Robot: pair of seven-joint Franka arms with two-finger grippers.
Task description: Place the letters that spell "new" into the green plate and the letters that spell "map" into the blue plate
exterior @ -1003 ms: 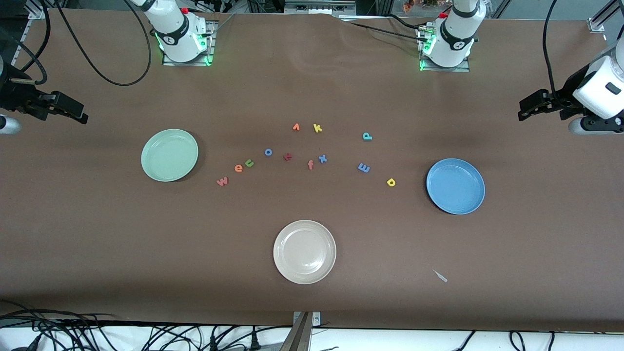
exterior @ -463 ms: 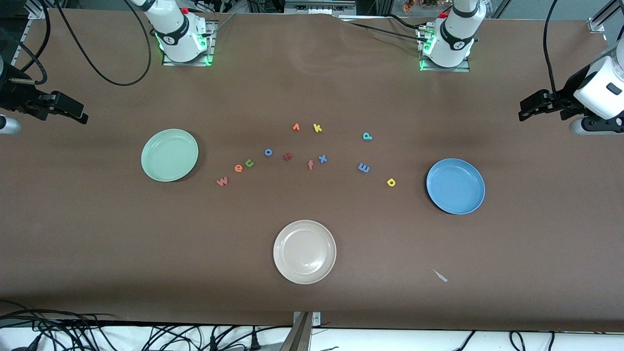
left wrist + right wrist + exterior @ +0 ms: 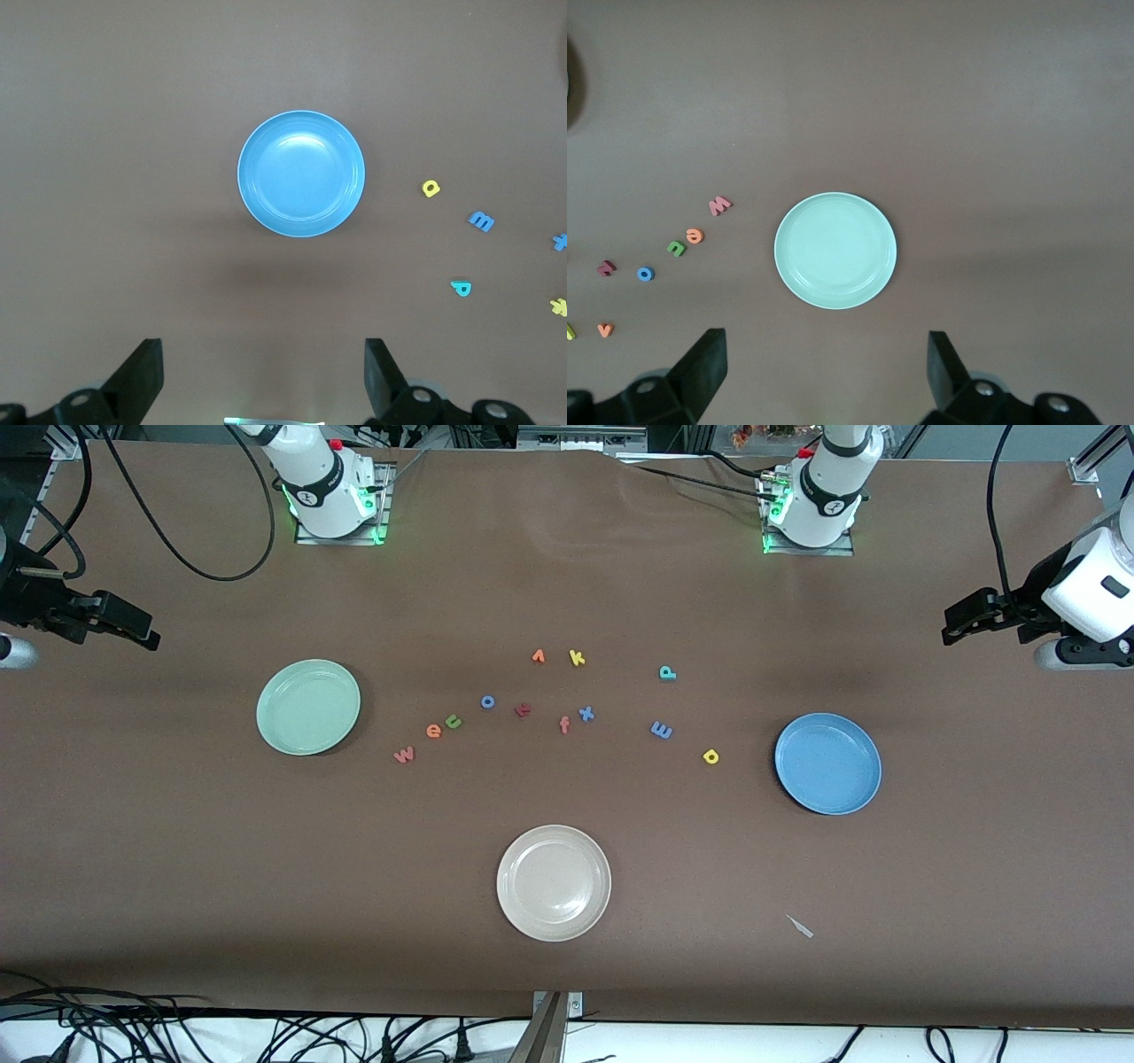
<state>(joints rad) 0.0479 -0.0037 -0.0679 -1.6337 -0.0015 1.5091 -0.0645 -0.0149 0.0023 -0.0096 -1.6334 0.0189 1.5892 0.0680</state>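
The pinkish-red w (image 3: 403, 755), orange e (image 3: 433, 731) and green n (image 3: 454, 721) lie in a row beside the green plate (image 3: 307, 707). The blue m (image 3: 661, 730), yellow a (image 3: 710, 756) and teal p (image 3: 667, 673) lie near the blue plate (image 3: 827, 763). Both plates hold nothing. My left gripper (image 3: 955, 625) hangs open and high at its end of the table, with the blue plate (image 3: 301, 173) below it. My right gripper (image 3: 142, 631) hangs open at its own end, looking down on the green plate (image 3: 835, 251). Neither gripper (image 3: 263, 372) (image 3: 827, 367) holds anything.
A cream-white plate (image 3: 554, 882) sits nearer the front camera, mid-table. Other letters lie between the two groups: blue o (image 3: 487, 701), dark red letter (image 3: 523, 709), orange f (image 3: 564, 725), blue x (image 3: 586, 713), orange v (image 3: 538, 656), yellow k (image 3: 577, 658). A small pale scrap (image 3: 800, 926) lies near the front edge.
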